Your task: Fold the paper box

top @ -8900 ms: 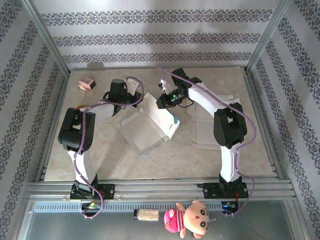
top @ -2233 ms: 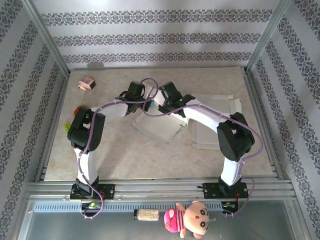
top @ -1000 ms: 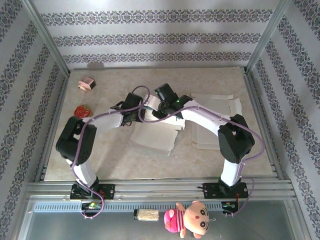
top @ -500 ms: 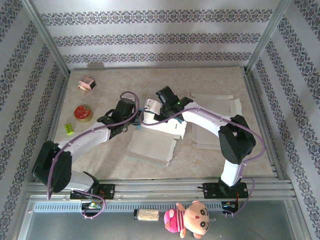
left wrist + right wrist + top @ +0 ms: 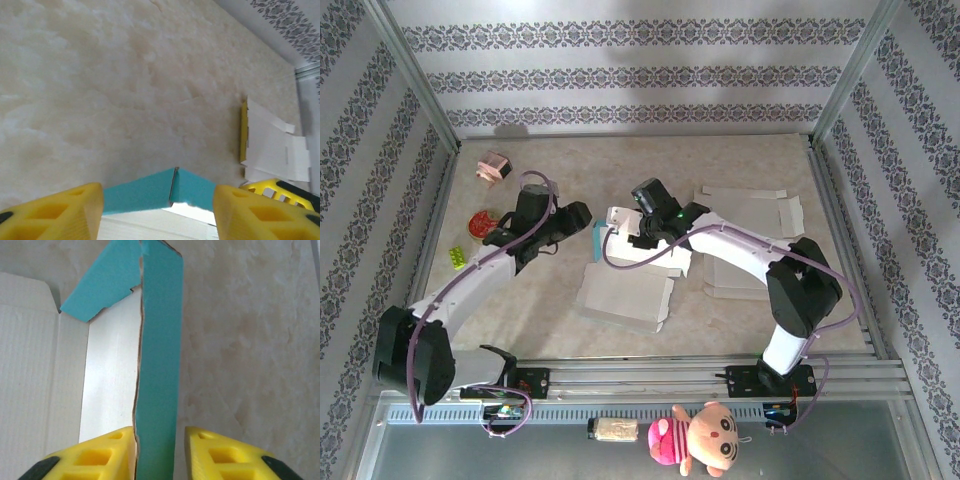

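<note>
Paper box (image 5: 625, 288) lies mid-table (image 5: 740, 310), its teal flap (image 5: 156, 370) upright between the right claw's part-open fingers. Left claw (image 5: 157, 212) hangs open just left of the box, gripping nothing. Box bottom's cut off in both wrist views.

Beige marbled counter (image 5: 620, 330) inside a metal-framed enclosure, patterned wallpaper (image 5: 620, 75) on the back and side walls. Far-left corner: small pink block (image 5: 494, 167). Nearer along the left edge: red round item (image 5: 478, 223), partly hidden, then a small green brick (image 5: 457, 258). On the front ledge below the counter: pink and tan plush doll (image 5: 702, 443) lying on its side, small tan cylinder (image 5: 614, 430) just beside it.
</note>
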Controlling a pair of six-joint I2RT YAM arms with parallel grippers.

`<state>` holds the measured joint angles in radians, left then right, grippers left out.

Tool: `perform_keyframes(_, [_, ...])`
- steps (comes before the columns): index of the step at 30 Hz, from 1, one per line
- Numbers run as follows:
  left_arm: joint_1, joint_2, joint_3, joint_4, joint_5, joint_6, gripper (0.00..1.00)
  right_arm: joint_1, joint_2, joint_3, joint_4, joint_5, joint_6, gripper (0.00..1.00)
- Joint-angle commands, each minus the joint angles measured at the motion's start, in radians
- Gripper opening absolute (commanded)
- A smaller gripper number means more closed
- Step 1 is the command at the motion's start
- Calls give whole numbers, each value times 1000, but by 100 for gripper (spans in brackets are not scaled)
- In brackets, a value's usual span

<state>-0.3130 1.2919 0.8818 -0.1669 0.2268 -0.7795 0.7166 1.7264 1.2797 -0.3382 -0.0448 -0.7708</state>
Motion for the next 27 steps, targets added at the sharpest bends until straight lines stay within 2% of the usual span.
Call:
perform_keyframes(1, [12, 58, 29, 91, 167, -51, 64, 12, -65, -10, 39, -25, -34, 35])
perform_keyframes(4, [12, 116, 44, 161, 257, -46, 67, 11, -87, -24, 51, -76, -11, 36])
perform_keyframes(7, [11, 165, 53, 173, 276, -40, 67, 13, -103, -31, 55, -90, 11, 38])
perform_keyframes(12, [12, 205, 35, 202, 276, -39, 53, 12, -152, -54, 77, -120, 102, 39])
perform_keyframes(14, [13, 203, 18, 215, 278, -46, 49, 13, -186, -62, 92, -120, 209, 41])
perform_keyframes(16, [12, 196, -1, 222, 278, -49, 47, 13, -218, -44, 87, -81, 384, 43])
perform_keyframes(19, [12, 180, -29, 230, 283, -51, 45, -2, -268, 4, -1, 13, 782, 45])
perform_keyframes(21, [12, 170, -57, 251, 290, -56, 43, -35, -309, 4, -69, -9, 1077, 46])
perform_keyframes(23, [12, 161, -83, 280, 304, -64, 40, -50, -341, -10, -141, 20, 1299, 46])
perform_keyframes(27, [11, 157, -115, 301, 317, -71, 39, -54, -381, -26, -307, 82, 1592, 49])
